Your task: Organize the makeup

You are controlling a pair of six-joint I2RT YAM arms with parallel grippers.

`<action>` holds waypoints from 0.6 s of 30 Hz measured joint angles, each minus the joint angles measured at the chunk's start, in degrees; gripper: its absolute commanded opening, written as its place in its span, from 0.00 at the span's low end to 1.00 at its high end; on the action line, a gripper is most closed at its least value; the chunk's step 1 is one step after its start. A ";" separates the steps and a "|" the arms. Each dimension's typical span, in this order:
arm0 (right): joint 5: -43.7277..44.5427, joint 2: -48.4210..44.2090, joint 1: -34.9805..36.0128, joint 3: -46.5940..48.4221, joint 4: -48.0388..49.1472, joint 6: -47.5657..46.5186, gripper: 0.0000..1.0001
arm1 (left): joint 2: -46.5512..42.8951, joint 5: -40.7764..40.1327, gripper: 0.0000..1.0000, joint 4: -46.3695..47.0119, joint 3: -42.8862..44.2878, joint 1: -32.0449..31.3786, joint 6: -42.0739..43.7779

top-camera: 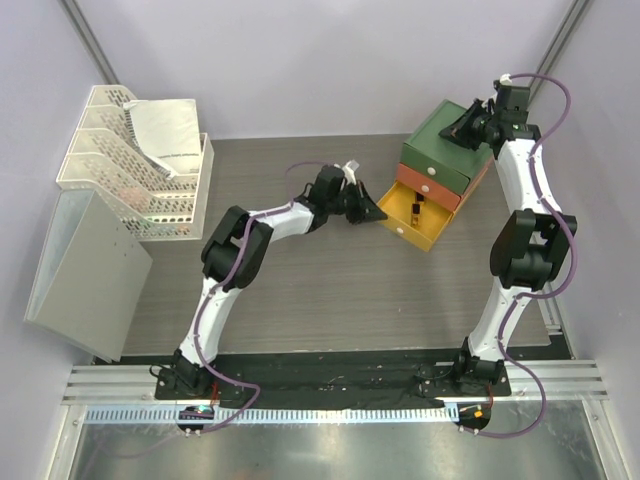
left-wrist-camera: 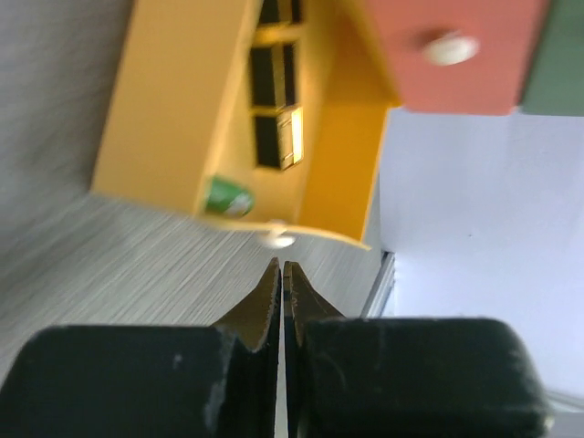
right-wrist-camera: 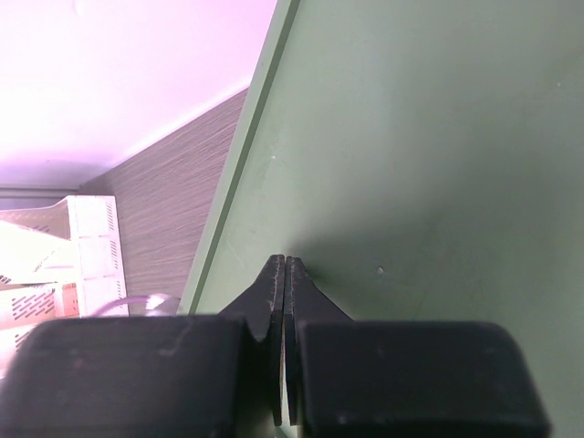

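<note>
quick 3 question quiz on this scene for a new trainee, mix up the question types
1. True or false: the yellow drawer is open.
2. Which lies in it: A spoon, B green tube, C comb?
3. Fill in: both pairs of jaws are ____.
Key: 1 true; 2 B; 3 shut.

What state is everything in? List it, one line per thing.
Yellow drawer: pulled open.
Orange drawer: shut.
Green drawer: shut.
Green tube: lying inside the yellow drawer.
Black-gold sticks: inside the yellow drawer.
Left claw: shut, empty, by the yellow drawer's knob.
Right claw: shut, empty, at the box's green top.
</note>
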 measured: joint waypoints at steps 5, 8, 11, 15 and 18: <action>-0.13 0.02 0.00 -0.35 0.66 0.00 0.01 | 0.72 1.05 0.00 3.02 -4.33 0.04 -4.52; -0.28 0.02 0.00 -0.57 1.16 0.04 0.01 | 1.60 1.27 0.00 6.40 -4.61 0.00 -7.54; -0.39 0.04 0.00 -0.66 1.51 0.13 0.01 | 3.41 1.51 0.00 9.97 -4.13 -0.11 -10.58; -0.63 0.31 0.00 -0.66 2.01 0.22 0.01 | 8.11 1.79 0.00 12.87 -1.14 -0.52 -14.78; -0.92 0.52 0.00 -0.61 2.51 0.35 0.01 | 11.52 1.86 0.00 13.92 0.61 -0.90 -17.62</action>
